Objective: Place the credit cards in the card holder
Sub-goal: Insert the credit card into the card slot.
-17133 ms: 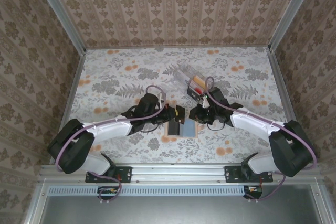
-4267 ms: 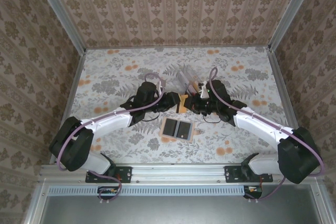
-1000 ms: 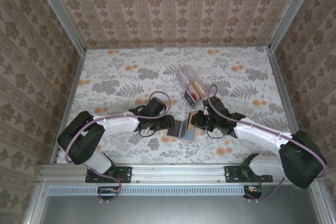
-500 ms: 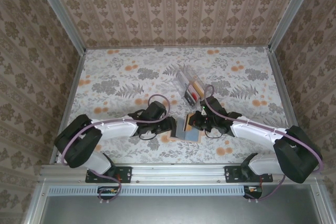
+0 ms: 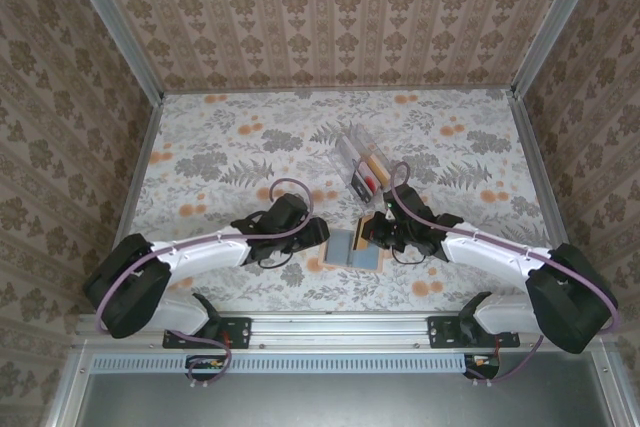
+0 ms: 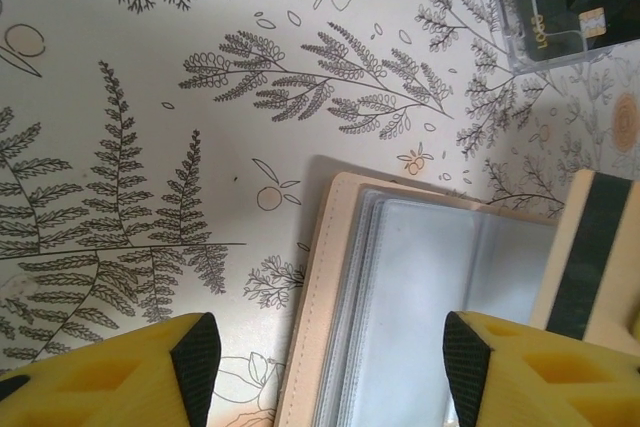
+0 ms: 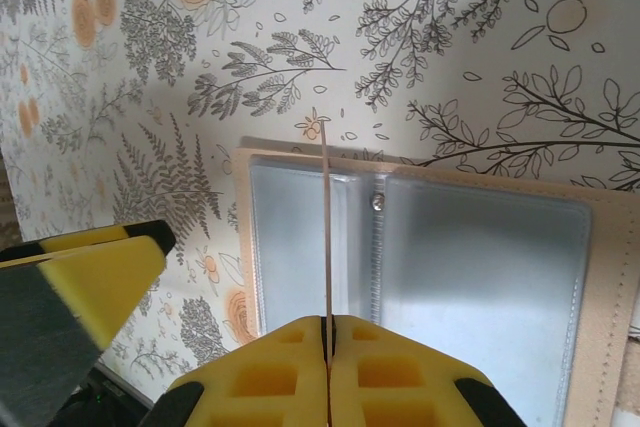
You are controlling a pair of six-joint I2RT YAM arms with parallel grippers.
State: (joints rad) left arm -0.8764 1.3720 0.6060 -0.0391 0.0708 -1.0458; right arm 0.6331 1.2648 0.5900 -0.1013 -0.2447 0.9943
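While some cards (image 5: 372, 171) stand in the card holder (image 5: 348, 151) mid-counter, toward the far edge, we judge it partway | right claw (image 7: 327, 332) pinches a striped card (image 6: 590, 247) over the wallet (image 7: 480, 267), unslotted | left claw (image 6: 330, 357) wide, empty

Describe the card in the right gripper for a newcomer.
Find the open tan wallet on the floral table, near side. Upright over it, pinched in the right gripper, is an orange-yellow card with a black stripe; the other cards sit in the clear card holder.
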